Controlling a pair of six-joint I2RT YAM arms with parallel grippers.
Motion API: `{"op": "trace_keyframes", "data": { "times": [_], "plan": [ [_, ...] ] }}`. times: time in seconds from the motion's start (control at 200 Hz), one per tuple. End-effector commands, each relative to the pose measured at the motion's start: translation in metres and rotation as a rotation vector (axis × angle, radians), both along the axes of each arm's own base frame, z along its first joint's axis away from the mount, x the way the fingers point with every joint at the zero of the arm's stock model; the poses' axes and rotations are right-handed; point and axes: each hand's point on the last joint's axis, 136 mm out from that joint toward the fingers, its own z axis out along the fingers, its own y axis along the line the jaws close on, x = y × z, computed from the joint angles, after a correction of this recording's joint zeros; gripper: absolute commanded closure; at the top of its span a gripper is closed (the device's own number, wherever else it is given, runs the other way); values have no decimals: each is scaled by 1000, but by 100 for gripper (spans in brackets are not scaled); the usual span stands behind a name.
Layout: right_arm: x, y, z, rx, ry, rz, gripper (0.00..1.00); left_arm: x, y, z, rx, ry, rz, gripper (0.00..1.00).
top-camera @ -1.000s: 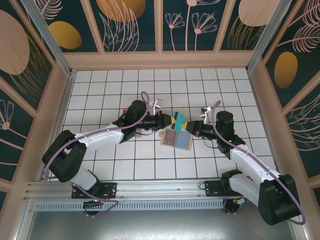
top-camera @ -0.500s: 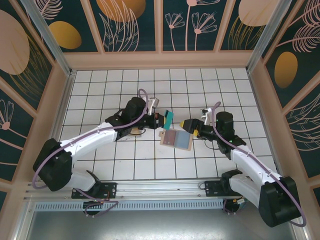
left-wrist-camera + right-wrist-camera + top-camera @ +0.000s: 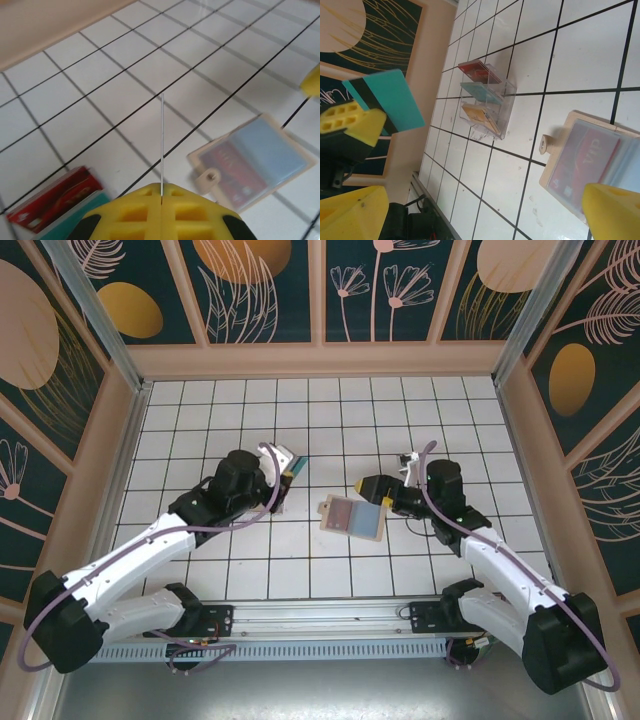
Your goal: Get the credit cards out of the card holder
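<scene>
The card holder (image 3: 352, 517) is laid open on the bench (image 3: 450, 420), a red card (image 3: 226, 162) inside; the right gripper (image 3: 370, 487) is spread beside it. Beyond, a teal card (image 3: 390, 100) is pinched by the left gripper (image 3: 161, 194), best lowered squarely into the clear tray (image 3: 506, 112) before release.

Left pincer (image 3: 290, 466) closed, right pincer (image 3: 372, 488) apparently wide

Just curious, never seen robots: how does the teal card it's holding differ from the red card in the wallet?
The teal card is lifted, pinched in the left gripper; the red card lies flat inside the card holder. The teal card carries a dark stripe; the red card shows pale lettering. Both are thin small rectangles.
</scene>
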Motion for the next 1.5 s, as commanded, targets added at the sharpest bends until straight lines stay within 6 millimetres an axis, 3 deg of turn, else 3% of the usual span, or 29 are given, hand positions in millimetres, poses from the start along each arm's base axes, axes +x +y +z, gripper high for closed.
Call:
{"op": "trace_keyframes", "data": {
  "times": [0.0, 0.11, 0.415, 0.776, 1.496],
  "plan": [
    [7, 4, 11, -9, -43, -1, 1, 1, 25, -23, 254, -101, -59, 100],
    [6, 5, 9, -7, -36, -2, 1, -5, 36, -49, 442, -114, -157, 100],
    [4, 8, 8, 4, -33, 2, 1, 5, 57, -81, 758, -233, -274, 100],
    [0, 11, 6, 10, -33, 5, 1, 31, 63, -88, 799, -292, -242, 100],
    [-10, 5, -3, 15, -21, -14, 1, 40, 69, -118, 910, -258, -303, 100]
  ]
}}
